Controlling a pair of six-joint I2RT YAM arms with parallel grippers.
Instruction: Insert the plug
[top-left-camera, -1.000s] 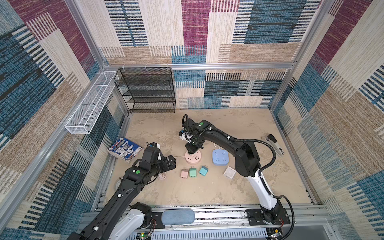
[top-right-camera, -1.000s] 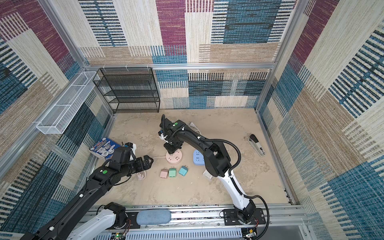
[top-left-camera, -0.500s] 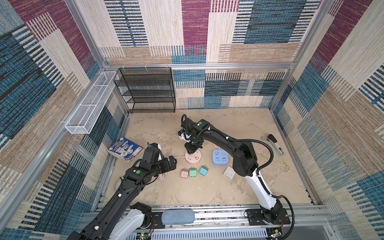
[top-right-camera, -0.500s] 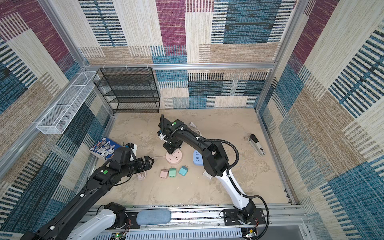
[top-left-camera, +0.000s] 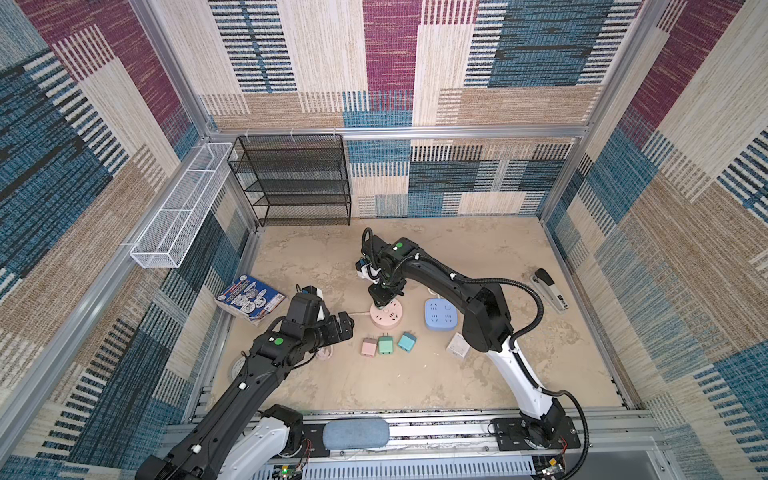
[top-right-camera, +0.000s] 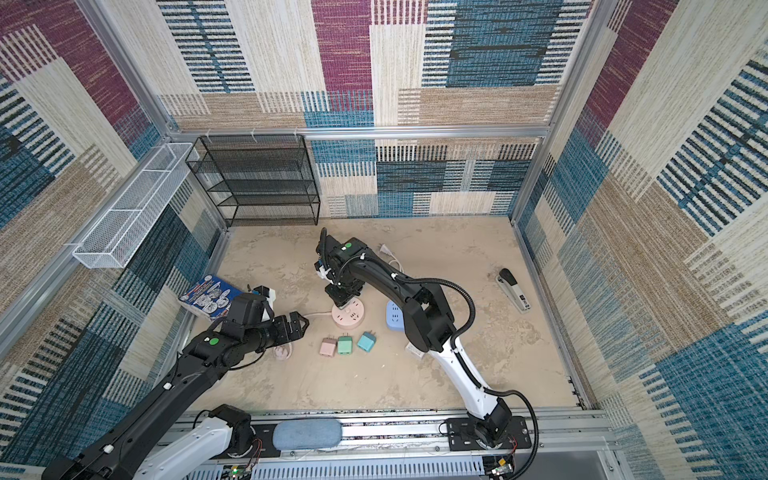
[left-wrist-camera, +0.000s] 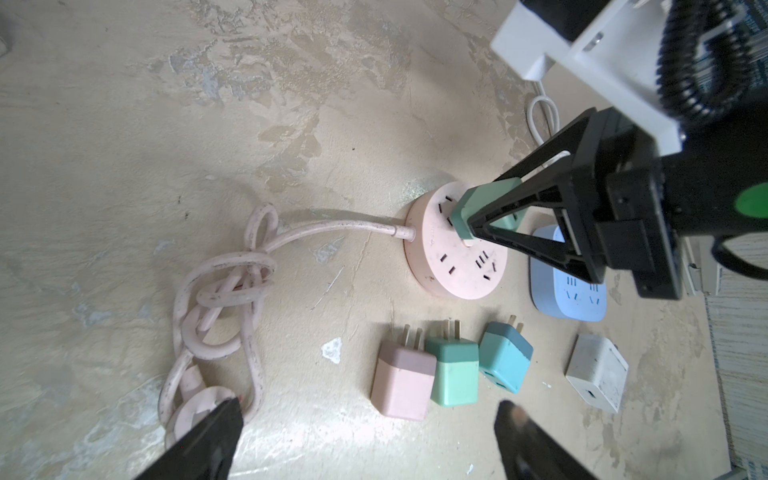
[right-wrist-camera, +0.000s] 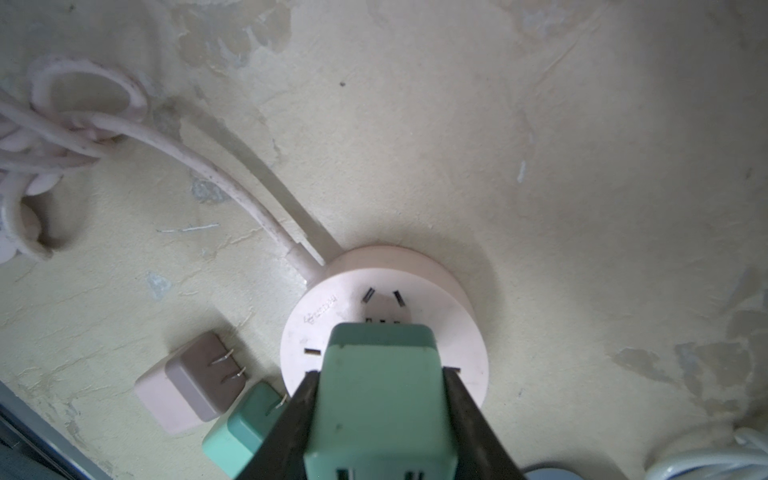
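Gripping the plug (left-wrist-camera: 469, 203) by its sides, the right gripper (top-left-camera: 384, 296) is pointing down over the pink socket (top-left-camera: 390, 321), which is lying flat near the middle of the floor (top-left-camera: 316, 257). In the left wrist view the plug is tilting, its lower end touching the socket's top near the centre. The prongs are hidden, so I cannot tell whether they are sitting in the slots. In the right wrist view the plug (right-wrist-camera: 380, 374) is covering part of the socket (right-wrist-camera: 457, 328), with two slanted slots showing beyond it.

The left gripper (top-right-camera: 298, 328) is hanging spread wide and holding nothing, at about 9 o'clock from the socket in both top views. It is hovering near the pink cord (left-wrist-camera: 224, 291), which is leaving the socket at 9 o'clock and bunching into a loose knot.

At 6 o'clock from the socket three adapters are lying in a close row: pink adapter (top-left-camera: 368, 347), mint adapter (top-left-camera: 385, 345) and teal adapter (top-left-camera: 407, 341). A white adapter (top-left-camera: 457, 345) is lying at 4 o'clock, and a blue socket (top-left-camera: 440, 316) is sitting just beside the pink one at 3 o'clock. A stapler (top-left-camera: 548, 289) is lying well apart at 3 o'clock by the wall. A book (top-left-camera: 249, 297) is lying at 9 o'clock, and a black rack (top-left-camera: 291, 178) is standing at 11 o'clock against the back wall.
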